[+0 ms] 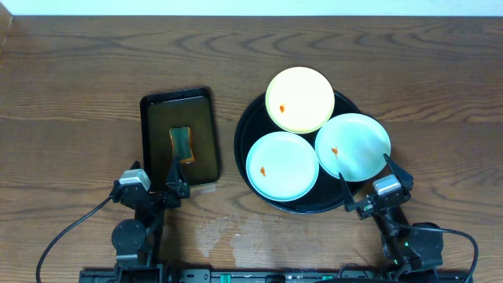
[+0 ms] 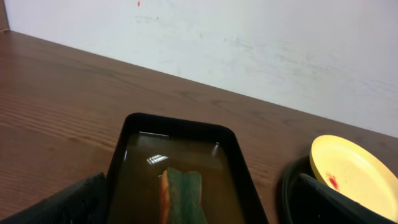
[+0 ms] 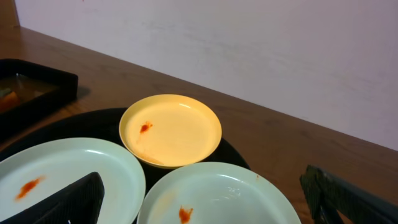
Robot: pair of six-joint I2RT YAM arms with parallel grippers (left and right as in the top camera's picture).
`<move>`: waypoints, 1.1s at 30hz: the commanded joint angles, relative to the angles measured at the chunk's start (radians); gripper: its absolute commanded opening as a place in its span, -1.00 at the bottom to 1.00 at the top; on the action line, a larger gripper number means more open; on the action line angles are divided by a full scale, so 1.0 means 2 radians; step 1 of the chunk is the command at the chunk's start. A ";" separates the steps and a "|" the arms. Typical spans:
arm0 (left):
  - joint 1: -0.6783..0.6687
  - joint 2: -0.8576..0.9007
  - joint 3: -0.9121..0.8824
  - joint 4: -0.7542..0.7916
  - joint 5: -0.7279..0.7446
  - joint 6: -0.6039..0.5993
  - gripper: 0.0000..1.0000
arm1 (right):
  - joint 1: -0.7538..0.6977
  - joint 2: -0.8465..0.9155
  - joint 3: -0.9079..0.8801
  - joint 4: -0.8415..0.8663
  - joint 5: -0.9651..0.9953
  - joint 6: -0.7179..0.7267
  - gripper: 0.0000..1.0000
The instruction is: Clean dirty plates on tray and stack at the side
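Mint-white plates (image 3: 62,162) (image 3: 217,193): right wrist view, not left

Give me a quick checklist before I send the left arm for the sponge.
1. Left tool open and empty: ok.
2. Right tool open and empty: ok.
3. Green-and-orange sponge lying in the liquid of the small rectangular black tray, just ahead of the left tool: ok.
4. Pale yellow round plate, left mint-white round plate and right mint-white round plate all on the large round glossy black tray: ok.
5. Plates clean: not ok, each carries an orange smear.
6. Plate rims apart: cannot tell; they look touching or overlapping.
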 commanded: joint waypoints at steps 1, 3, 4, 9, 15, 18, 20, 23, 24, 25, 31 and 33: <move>-0.003 -0.004 -0.005 -0.021 0.007 -0.005 0.90 | -0.002 -0.003 -0.002 0.000 0.001 0.002 0.98; -0.003 -0.004 -0.005 -0.021 0.007 -0.005 0.90 | -0.002 -0.003 -0.002 0.000 0.001 0.002 0.98; -0.003 -0.004 -0.005 -0.021 0.007 -0.005 0.90 | -0.002 -0.003 -0.002 0.000 0.001 0.002 0.98; -0.003 -0.004 -0.005 -0.021 0.007 -0.005 0.90 | -0.002 -0.003 -0.002 0.000 0.001 0.002 0.99; -0.003 -0.004 -0.005 -0.021 0.007 -0.005 0.91 | -0.002 -0.003 -0.002 0.000 0.001 0.002 0.98; -0.003 -0.004 -0.005 -0.021 0.007 -0.005 0.90 | -0.002 -0.003 -0.002 0.000 0.001 0.002 0.98; -0.003 -0.004 -0.005 -0.021 0.007 -0.005 0.90 | -0.002 -0.003 -0.002 0.000 0.001 0.002 0.99; -0.003 -0.004 -0.005 -0.021 0.007 -0.005 0.91 | -0.002 -0.003 -0.002 0.000 0.001 0.002 0.98; -0.003 -0.004 -0.005 -0.021 0.007 -0.005 0.90 | -0.002 -0.003 -0.002 0.000 0.001 0.002 0.98; -0.003 -0.004 -0.005 -0.021 0.007 -0.005 0.90 | -0.002 -0.003 -0.002 0.000 0.001 0.002 0.98; -0.003 -0.004 -0.005 -0.013 -0.006 -0.003 0.90 | -0.002 -0.003 -0.002 0.000 0.001 0.002 0.99; -0.003 -0.004 -0.005 -0.015 -0.008 -0.003 0.90 | -0.002 -0.003 -0.002 0.000 0.001 0.002 0.99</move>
